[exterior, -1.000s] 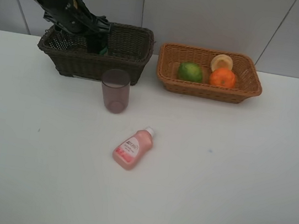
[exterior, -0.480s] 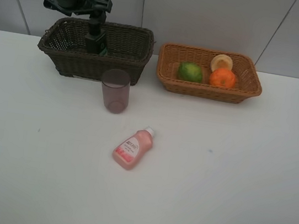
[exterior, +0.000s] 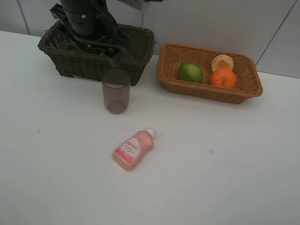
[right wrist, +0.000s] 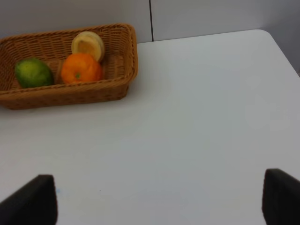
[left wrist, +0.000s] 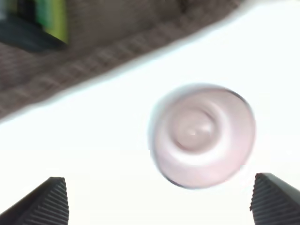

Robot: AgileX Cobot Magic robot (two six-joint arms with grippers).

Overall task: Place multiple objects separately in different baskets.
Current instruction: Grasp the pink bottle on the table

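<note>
Two wicker baskets stand side by side at the back of the white table (exterior: 241, 176): a dark brown basket (exterior: 89, 66) and a light tan basket (exterior: 209, 91). Three fruits lie in the tan one: a lime (exterior: 191, 72), an orange (exterior: 223, 77) and a pale yellow round fruit (exterior: 223, 62). One mauve cup (exterior: 115, 91) stands upright just in front of the dark basket. One pink white-capped bottle (exterior: 132, 148) lies on its side nearer the front.

The left gripper (left wrist: 159, 199) hangs above the cup, fingers spread wide, holding nothing. Only the left wrist view shows a blurred dark green bottle (left wrist: 47, 21) inside the dark basket; in the high view the arm covers that spot. Only the right wrist view shows the right gripper (right wrist: 157, 199), its fingers wide apart and empty over bare table.
</note>
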